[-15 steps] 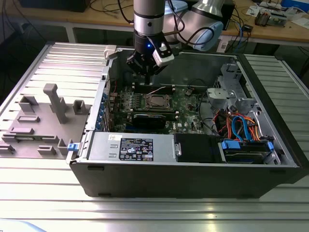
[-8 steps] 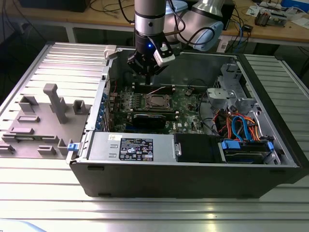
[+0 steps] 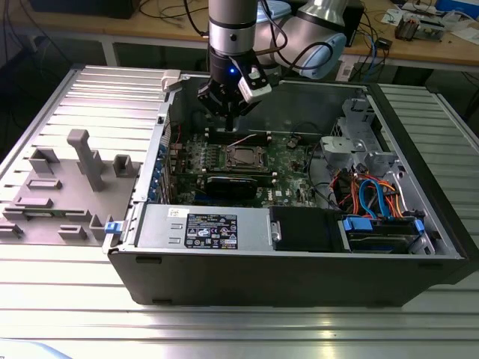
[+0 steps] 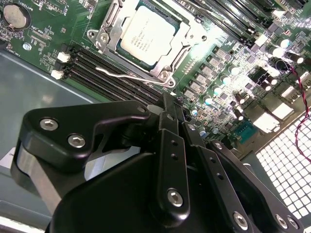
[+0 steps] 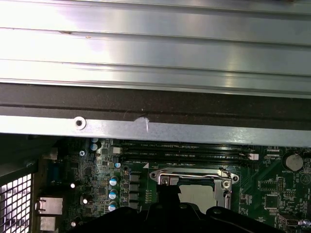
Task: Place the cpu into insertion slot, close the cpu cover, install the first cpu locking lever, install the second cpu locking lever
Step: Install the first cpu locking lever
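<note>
Silver cpu [image 4: 147, 36] sits in the slot [image 4: 187, 48] on the green board [image 4: 43, 46], with the cover [image 4: 116, 19] framing it; we see the same in the first wrist view, cover [image 5: 192, 175] over cpu [image 5: 197, 195]. One thin lever [image 4: 131, 76] sticks up from the socket corner over the memory slots [image 4: 104, 80]. Our end effector [image 3: 224, 112] hangs above the board inside the open case [image 3: 299, 247], just off the socket [image 3: 244, 158]. Its black fingers [image 4: 170, 145] look pressed together, holding nothing. Case rests on the ribbed metal worktop [image 3: 224, 329].
</note>
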Controlling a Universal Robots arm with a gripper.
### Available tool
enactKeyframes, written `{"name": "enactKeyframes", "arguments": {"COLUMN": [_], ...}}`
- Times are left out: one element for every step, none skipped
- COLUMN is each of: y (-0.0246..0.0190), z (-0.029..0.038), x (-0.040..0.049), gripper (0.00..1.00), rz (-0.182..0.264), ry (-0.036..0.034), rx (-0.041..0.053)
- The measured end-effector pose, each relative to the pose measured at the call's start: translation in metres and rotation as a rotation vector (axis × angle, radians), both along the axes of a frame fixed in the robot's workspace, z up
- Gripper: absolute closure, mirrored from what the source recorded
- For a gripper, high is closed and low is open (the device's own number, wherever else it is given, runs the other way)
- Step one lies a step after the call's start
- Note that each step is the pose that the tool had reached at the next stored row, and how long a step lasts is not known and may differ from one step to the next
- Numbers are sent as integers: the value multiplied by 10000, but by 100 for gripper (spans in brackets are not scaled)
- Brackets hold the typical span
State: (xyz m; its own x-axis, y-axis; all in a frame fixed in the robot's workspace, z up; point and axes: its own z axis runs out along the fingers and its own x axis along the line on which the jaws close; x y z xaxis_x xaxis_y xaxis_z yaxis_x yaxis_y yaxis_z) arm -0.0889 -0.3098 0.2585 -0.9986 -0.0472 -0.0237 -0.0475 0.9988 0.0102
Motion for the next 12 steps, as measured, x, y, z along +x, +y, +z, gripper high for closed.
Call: {"name": "enactKeyframes", "arguments": {"y": [0, 0, -3, -20, -26, -28, -29, -30, -31, -31, -31, -31], "z": [-1, -5, -5, -9, -14, -19, -24, -30, -39, -47, -57, -69], "x": [0, 3, 5, 8, 15, 22, 35, 51, 75, 94, 115, 132], "gripper": [89, 89, 89, 89, 89, 89, 89, 89, 89, 89, 89, 89], "rz": [0, 3, 1, 0, 0, -1, -4, -11, -20, -30, -49, -74], "ry": [-1, -1, 5, 6, 6, 6, 7, 7, 6, 6, 5, 4], "rx": [3, 111, 287, 461, 463, 463, 461, 461, 466, 472, 480, 484]}}
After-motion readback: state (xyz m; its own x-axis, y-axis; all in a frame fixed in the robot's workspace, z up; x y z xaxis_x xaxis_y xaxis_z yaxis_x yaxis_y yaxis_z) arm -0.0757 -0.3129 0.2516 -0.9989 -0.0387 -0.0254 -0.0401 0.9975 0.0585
